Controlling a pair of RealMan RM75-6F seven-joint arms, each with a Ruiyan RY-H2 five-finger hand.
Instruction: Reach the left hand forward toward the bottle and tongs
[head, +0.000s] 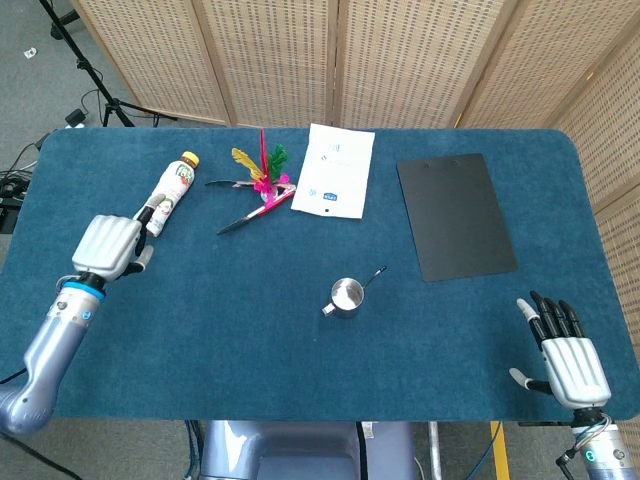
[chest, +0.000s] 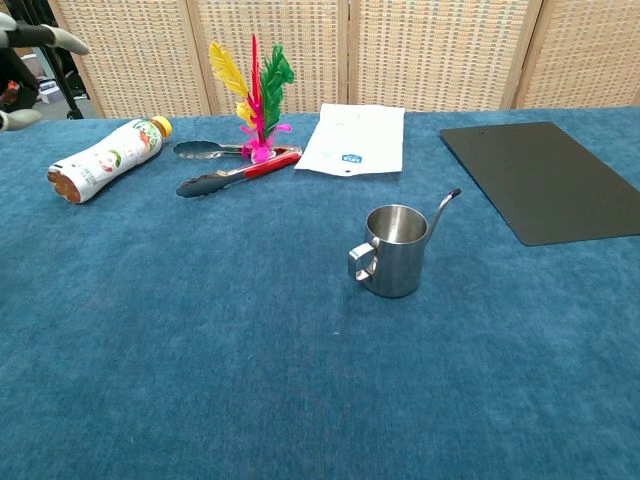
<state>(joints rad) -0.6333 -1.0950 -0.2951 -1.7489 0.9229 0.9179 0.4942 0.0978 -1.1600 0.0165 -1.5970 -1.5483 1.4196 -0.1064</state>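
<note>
A white-labelled bottle (head: 168, 191) with a yellow cap lies on its side at the table's far left, also clear in the chest view (chest: 105, 158). Red-handled tongs (head: 249, 204) lie just right of it, next to a feathered shuttlecock (head: 264, 172); the chest view shows the tongs (chest: 235, 171) too. My left hand (head: 108, 246) hovers just short of the bottle's base, fingers pointing forward, holding nothing. Only its fingertips (chest: 40, 36) enter the chest view's top left corner. My right hand (head: 568, 361) rests at the near right edge with fingers spread, empty.
A steel cup (head: 347, 296) with a thin handle stands mid-table. A white paper sheet (head: 335, 169) and a black clipboard (head: 455, 213) lie further back and right. Wicker screens (head: 300, 50) close off the far side.
</note>
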